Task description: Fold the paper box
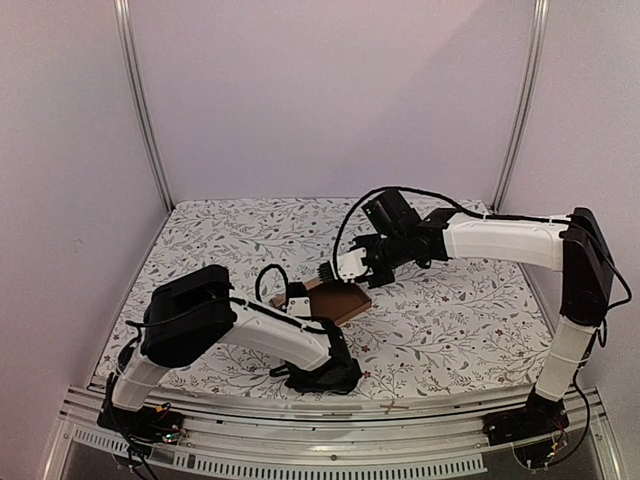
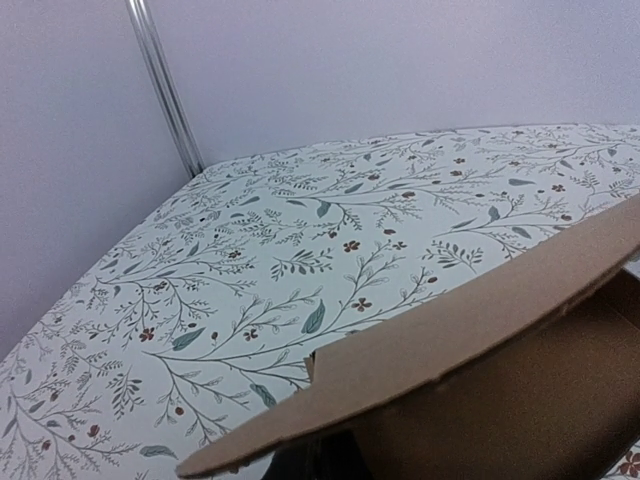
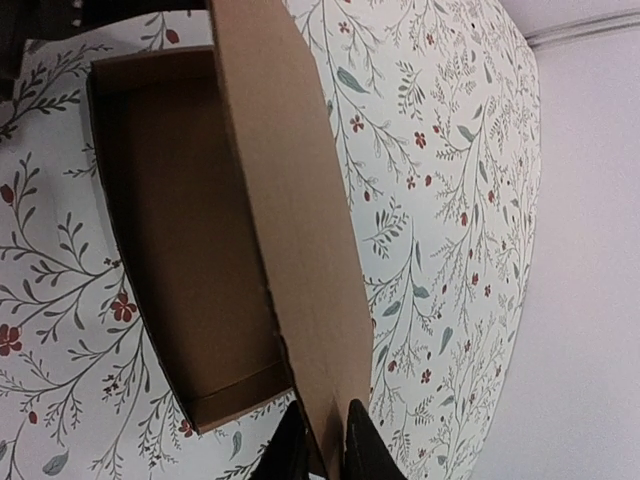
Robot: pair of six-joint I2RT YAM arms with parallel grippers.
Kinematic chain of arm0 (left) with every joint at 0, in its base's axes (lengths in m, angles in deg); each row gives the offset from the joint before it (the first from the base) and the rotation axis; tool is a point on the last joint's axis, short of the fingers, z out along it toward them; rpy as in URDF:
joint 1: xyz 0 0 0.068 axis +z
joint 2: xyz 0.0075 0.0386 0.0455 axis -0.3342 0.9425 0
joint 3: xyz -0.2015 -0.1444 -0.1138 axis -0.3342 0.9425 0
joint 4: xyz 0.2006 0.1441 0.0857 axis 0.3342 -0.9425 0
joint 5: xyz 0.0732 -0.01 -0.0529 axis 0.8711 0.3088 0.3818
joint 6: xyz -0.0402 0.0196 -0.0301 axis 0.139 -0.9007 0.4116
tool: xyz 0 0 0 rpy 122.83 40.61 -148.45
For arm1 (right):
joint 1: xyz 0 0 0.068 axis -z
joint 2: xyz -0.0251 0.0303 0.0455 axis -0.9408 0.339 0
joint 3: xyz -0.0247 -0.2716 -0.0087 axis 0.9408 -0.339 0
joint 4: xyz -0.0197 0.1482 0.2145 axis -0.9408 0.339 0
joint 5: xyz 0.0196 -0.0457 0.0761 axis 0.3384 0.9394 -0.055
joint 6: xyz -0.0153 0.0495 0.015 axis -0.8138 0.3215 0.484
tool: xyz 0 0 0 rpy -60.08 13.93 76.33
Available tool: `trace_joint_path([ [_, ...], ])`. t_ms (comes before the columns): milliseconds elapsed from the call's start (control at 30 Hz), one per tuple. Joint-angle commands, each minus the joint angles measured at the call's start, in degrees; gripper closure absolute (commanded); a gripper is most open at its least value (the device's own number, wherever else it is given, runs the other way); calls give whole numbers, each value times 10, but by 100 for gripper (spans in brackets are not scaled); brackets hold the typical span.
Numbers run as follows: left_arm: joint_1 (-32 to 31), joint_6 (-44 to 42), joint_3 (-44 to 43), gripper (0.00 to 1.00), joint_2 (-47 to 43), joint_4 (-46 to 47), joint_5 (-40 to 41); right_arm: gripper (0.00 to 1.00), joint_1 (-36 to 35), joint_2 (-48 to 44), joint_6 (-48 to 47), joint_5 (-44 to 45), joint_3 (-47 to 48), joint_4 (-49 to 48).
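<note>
The paper box (image 1: 342,300) lay on the desk (image 1: 460,320), at the centre. The left gripper (image 1: 297,301) was at the box's near-left corner. The right gripper (image 1: 340,268) was at its far side. One upright flap (image 3: 290,200) stood between that gripper's fingers (image 3: 368,452), along the edge of the box's open interior.

box (image 3: 190,250): brown cardboard tray, open, lying on table (image 3: 430,200)
flap (image 3: 290,200): long side panel, raised
right pincer (image 3: 325,445): dark fingers (image 3: 365,450) either side of flap's near end, pinching it
table: leaf-and-flower print
</note>
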Motion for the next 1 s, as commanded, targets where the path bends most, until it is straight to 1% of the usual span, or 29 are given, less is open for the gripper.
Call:
trace_joint_path([
  [0,3,297,6,94,-31,-188,-15,95,-4,-6,-7,-3,-12,-37],
  [33,1,290,5,87,-36,-188,-16,99,-4,-9,-6,-2,-16,-41],
  [67,-2,282,5,79,-43,-188,-15,100,-4,-11,-5,1,-20,-46],
  [100,-8,271,5,69,-52,-188,-13,100,-3,-13,-2,5,-23,-51],
  [167,-27,230,4,54,-73,-188,-9,100,-3,-12,2,12,-25,-54],
  [200,-37,210,5,47,-85,-188,-9,100,-3,-12,6,16,-26,-56],
  [267,-60,173,9,41,-109,-188,-15,100,-3,-11,10,23,-28,-61],
  [367,-98,122,15,35,-133,-188,-39,100,-3,-10,16,31,-34,-73],
  [467,-133,75,16,30,-144,-188,-83,100,-3,-9,16,36,-41,-78],
  [567,-171,41,29,27,-165,-188,-125,100,-3,-10,14,37,-50,-81],
  [667,-199,26,57,27,-226,-187,-187,100,-3,-11,14,34,-59,-81],
  [767,-220,28,108,25,-345,-172,-204,100,-3,-15,15,32,-72,-80],
  [833,-216,-16,138,24,-448,-132,-198,99,-3,-20,12,28,-86,-79],
  [867,-206,-64,150,24,-504,-99,-193,98,-3,-23,11,26,-93,-77],
  [900,-187,-130,165,24,-572,-49,-197,97,-3,-26,11,22,-100,-75],
  [967,-134,-282,189,24,-650,80,-217,92,-4,-29,11,16,-108,-65],
])
